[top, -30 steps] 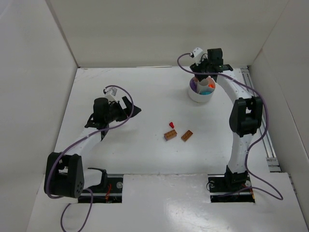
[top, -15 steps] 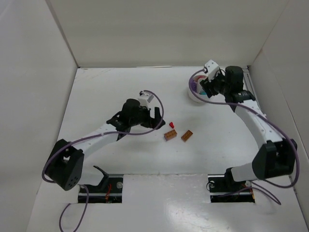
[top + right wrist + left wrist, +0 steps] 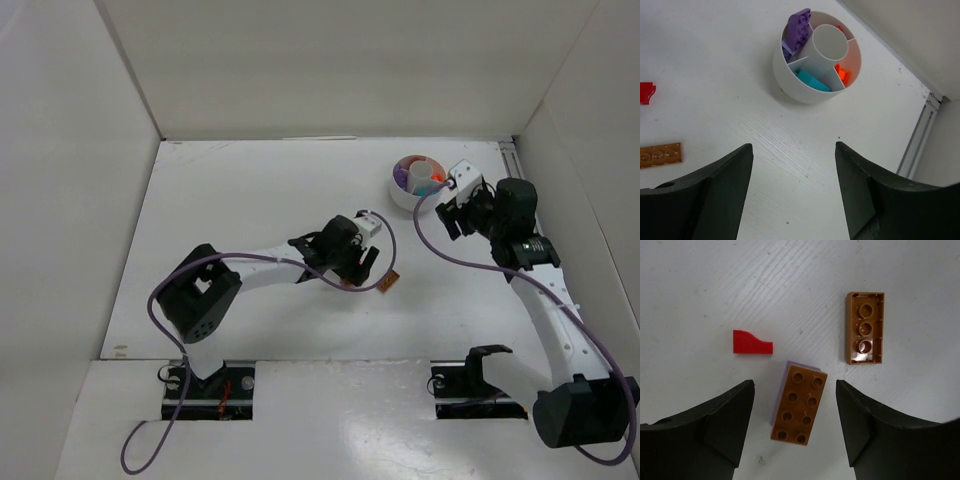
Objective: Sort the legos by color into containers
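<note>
Lego brick [image 3: 799, 410], brown, lies between the left pincer's [image 3: 795, 385] parted jaws, untouched; right pincer [image 3: 793, 146] gapes empty near the white tub [image 3: 790, 85].

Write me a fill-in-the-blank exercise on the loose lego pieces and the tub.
1. The left gripper is open around a brick coloured ____.
2. The second brick lies with its studs facing ____.
3. The wedge beside them is ____.
4. In the tub, the piece in the compartment nearest the right wrist camera is ____.

Missing words: brown; down; red; teal.
</note>
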